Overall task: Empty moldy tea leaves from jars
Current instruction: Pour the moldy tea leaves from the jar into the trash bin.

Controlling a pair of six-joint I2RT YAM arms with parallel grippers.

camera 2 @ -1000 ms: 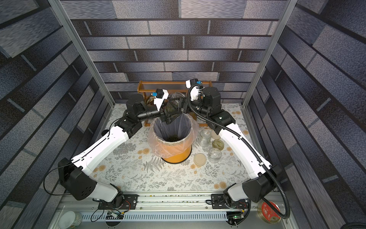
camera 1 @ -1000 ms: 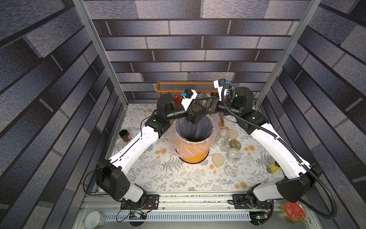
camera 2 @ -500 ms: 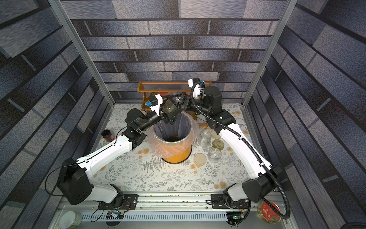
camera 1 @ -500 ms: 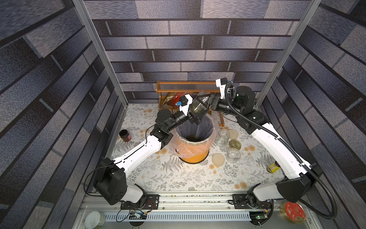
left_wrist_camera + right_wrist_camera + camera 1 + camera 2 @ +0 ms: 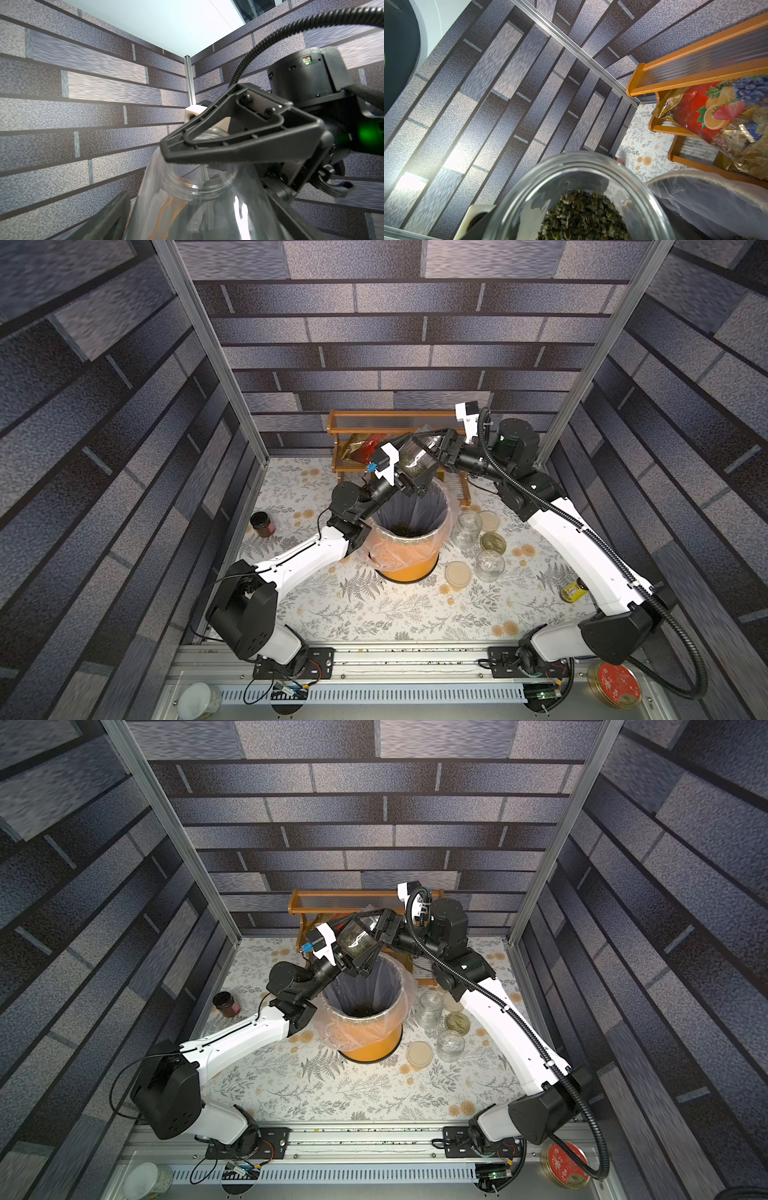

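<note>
Finds the left arm [image 5: 307, 551] folded lower and closer to the orange bin [image 5: 409, 570] than a second ago, with the left gripper [image 5: 411, 485] swung in under the jar [image 5: 413, 460]. Records its jaws spread to the full; cannot confirm any contact with the glass. Finds the right gripper [image 5: 432, 448] unchanged, clamped on the jar near its threaded mouth [image 5: 197, 185], lid off. Places the jar tilted above the bin's far rim, much as before. Notes tea leaves [image 5: 583, 216] lying inside the jar, plus a small dark heap [image 5: 402, 529] at the bottom of the bag [image 5: 415, 506]. Judges this jar not yet emptied. Reads the left arm's shift as preparation for a tip or a handover. Counts two clear jars [image 5: 467, 527], [image 5: 489, 565] standing beside the bin, apparently empty.
</note>
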